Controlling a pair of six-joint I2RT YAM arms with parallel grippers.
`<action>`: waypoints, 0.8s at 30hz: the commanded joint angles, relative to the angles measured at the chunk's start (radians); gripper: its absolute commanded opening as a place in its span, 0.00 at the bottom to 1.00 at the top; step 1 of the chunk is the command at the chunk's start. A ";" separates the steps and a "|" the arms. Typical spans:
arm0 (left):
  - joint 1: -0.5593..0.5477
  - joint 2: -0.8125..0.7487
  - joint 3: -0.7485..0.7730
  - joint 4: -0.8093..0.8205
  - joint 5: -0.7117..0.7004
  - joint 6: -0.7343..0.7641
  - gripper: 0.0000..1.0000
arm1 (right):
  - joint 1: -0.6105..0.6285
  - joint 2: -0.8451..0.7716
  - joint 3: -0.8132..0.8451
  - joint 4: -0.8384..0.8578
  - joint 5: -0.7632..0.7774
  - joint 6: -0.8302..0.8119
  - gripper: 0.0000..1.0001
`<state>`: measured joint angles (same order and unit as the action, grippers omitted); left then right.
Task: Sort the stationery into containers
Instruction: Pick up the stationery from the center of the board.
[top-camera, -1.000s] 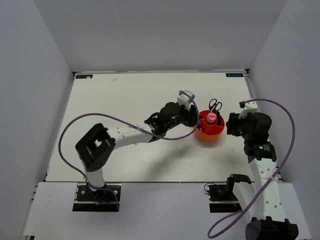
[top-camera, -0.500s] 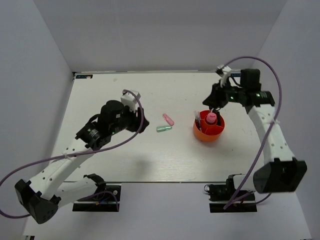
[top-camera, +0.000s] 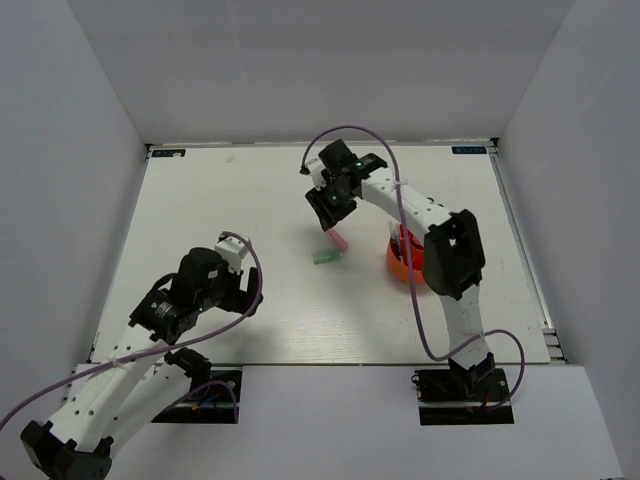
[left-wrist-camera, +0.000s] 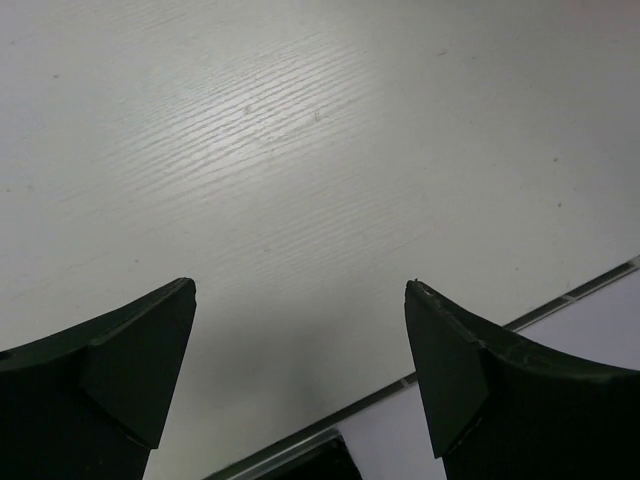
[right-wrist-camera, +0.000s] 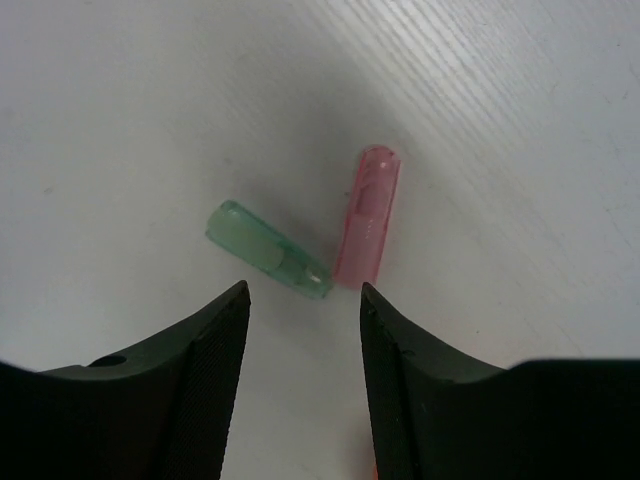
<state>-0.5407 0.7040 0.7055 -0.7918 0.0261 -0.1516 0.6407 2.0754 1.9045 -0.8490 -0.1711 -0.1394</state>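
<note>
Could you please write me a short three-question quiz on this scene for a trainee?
1. True or false: the right gripper is shut on the pink marker.
2. In the right wrist view, what lies left of the pink marker? A) scissors B) pale green marker C) yellow marker
3. Fill in: the left gripper has its jaws ____ and holds nothing.

Key: 1 false, it is open, with both markers lying just beyond its fingertips; 2 B; 3 open.
</note>
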 joint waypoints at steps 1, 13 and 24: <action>0.021 -0.063 -0.054 0.026 -0.018 0.046 0.97 | 0.014 0.066 0.123 -0.054 0.207 0.034 0.52; 0.157 -0.126 -0.115 0.066 0.100 0.041 1.00 | 0.025 0.222 0.157 -0.032 0.243 0.026 0.55; 0.156 -0.116 -0.113 0.055 0.117 0.049 1.00 | 0.027 0.267 0.156 -0.018 0.193 0.029 0.56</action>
<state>-0.3897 0.5880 0.5968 -0.7483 0.1211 -0.1150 0.6678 2.3180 2.0216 -0.8726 0.0360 -0.1120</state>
